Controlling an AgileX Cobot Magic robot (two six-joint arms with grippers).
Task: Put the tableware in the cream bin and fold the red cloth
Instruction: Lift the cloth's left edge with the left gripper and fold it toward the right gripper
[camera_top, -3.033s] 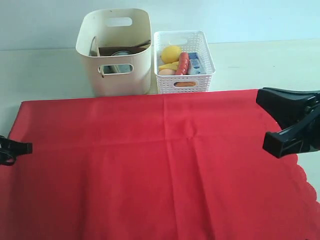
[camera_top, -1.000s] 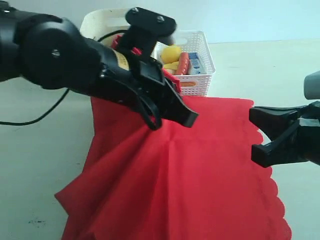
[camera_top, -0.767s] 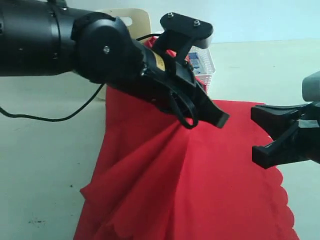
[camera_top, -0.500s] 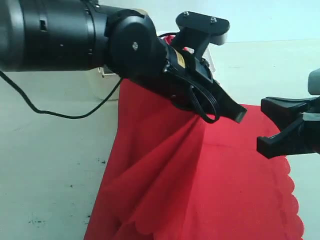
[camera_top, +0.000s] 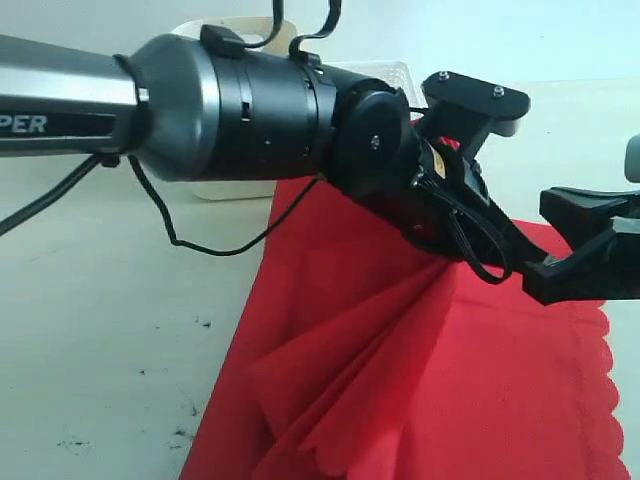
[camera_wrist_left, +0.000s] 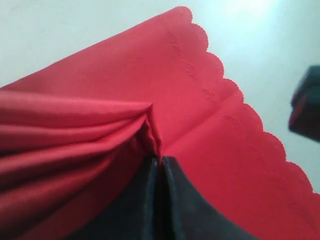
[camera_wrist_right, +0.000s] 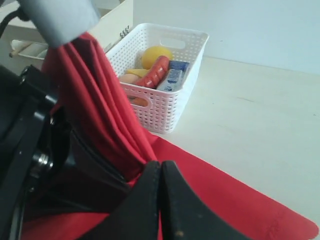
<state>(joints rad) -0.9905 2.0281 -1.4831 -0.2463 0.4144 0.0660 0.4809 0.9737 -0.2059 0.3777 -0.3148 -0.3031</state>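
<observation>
left gripper (camera_wrist_left: 155, 161) has its jaws pressed together on a bunched ridge of the large bright red cloth with the scalloped edge (camera_top: 400, 380), holding it raised, with pleats fanning down from the pinch. in the exterior view its arm reaches across the middle, so the pinch hangs close to the right gripper (camera_wrist_right: 160, 169) and over the scalloped side. the right gripper's tips meet in its own wrist view, low by the cloth; whether any fabric sits between them i cannot tell.

my reading: the fold is about halfway, one side lifted over the other but not yet laid flat or squared up. the tableware part looks finished (no cup, knife or plate shows on the cloth or beside it), though that is not certain.

the tall cream-coloured plastic bin (camera_wrist_right: 117, 20) is mostly blocked by the arm and its inside cannot be read. the white lattice-sided basket (camera_wrist_right: 170, 82) beside it shows only food. the cloth's near edge is cut off in the exterior view.
</observation>
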